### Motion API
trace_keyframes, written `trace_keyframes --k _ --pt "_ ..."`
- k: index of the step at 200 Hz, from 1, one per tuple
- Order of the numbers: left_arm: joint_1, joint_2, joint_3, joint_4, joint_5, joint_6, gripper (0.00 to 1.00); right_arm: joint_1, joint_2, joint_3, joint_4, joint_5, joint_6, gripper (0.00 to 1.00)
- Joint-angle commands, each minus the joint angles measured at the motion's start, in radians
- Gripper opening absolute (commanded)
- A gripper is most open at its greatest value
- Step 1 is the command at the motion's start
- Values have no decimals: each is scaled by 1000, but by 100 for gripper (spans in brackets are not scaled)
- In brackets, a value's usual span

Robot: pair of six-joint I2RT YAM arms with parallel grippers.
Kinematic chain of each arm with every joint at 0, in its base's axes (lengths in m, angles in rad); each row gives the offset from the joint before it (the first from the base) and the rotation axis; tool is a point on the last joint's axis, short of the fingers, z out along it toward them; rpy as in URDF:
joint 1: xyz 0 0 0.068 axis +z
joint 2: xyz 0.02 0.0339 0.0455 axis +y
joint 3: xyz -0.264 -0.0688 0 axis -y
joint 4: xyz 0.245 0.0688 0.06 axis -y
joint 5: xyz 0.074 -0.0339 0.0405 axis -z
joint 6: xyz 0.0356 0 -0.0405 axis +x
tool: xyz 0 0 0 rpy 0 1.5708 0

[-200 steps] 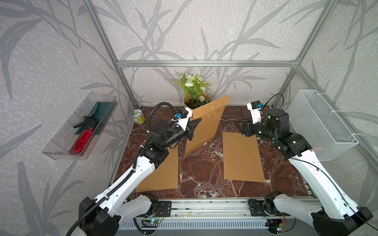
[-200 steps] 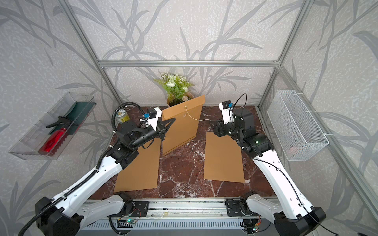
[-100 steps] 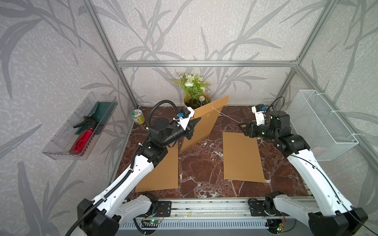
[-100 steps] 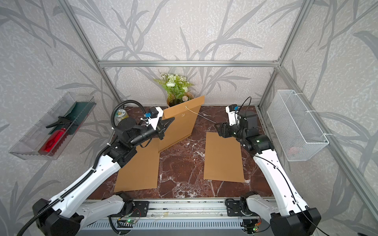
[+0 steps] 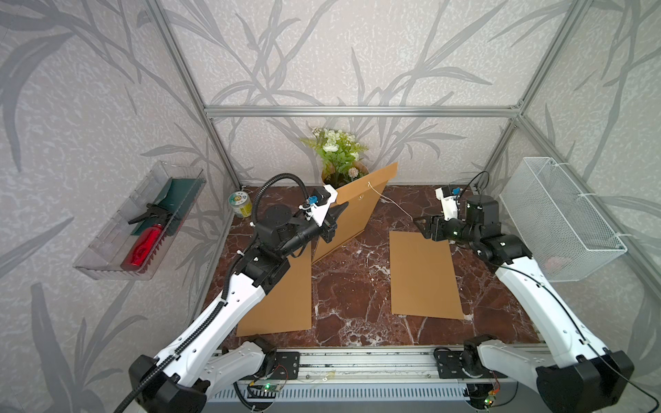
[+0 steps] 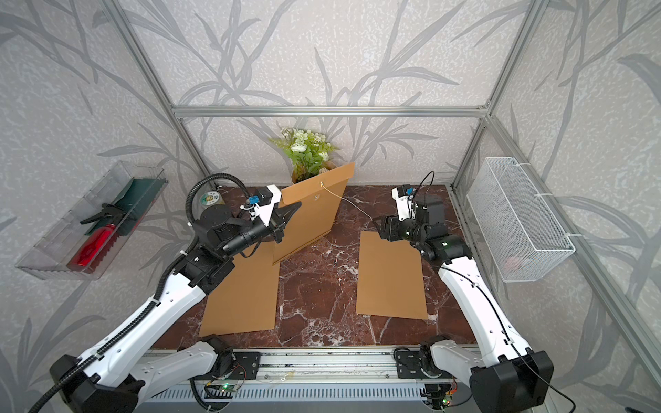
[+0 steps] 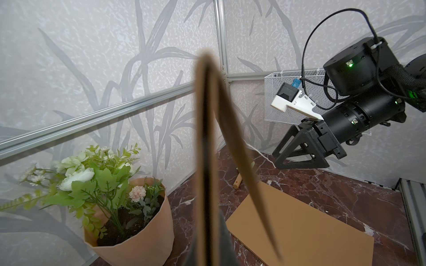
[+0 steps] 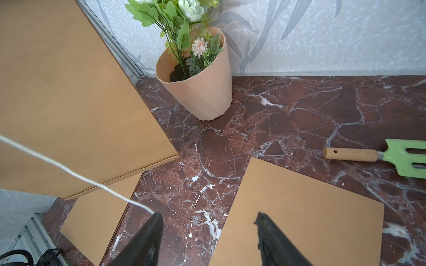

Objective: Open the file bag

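Observation:
The file bag [image 5: 357,211] [image 6: 314,214] is a brown paper envelope held upright over the marble table. My left gripper [image 5: 339,211] [image 6: 291,211] is shut on its near edge. The left wrist view shows the bag edge-on [image 7: 205,138], with its flap [image 7: 237,161] bowing away from the body. A thin white string [image 5: 390,202] [image 6: 348,202] [image 8: 69,171] runs from the bag's button toward my right gripper [image 5: 420,223] [image 6: 379,223] [image 8: 207,216]. That gripper is open. The string's end lies against one fingertip [image 8: 154,221], with nothing between the jaws.
Two more brown envelopes lie flat, one at the left [image 5: 282,296] and one under the right gripper [image 5: 422,275]. A potted plant [image 5: 339,157] and a small can [image 5: 240,203] stand at the back. A green garden fork [image 8: 391,159] lies behind. A wire basket [image 5: 558,214] hangs right, a clear tray [image 5: 139,221] left.
The right jaws have opened wider and that arm has moved down a little. The left gripper has risen a little with the bag.

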Motion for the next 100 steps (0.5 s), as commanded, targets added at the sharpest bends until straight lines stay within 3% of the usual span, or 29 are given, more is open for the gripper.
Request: trace_keyframes --k 1,50,100 --pt "6 -33 52 -15 -21 50 0 -8 27 -6 35 -7 -15 67" --pt "8 -27 61 -5 8 22 0 -9 53 -22 104 -42 1 67" --pt "7 -16 24 59 62 -64 0 -8 60 -21 288 -232 44 68"
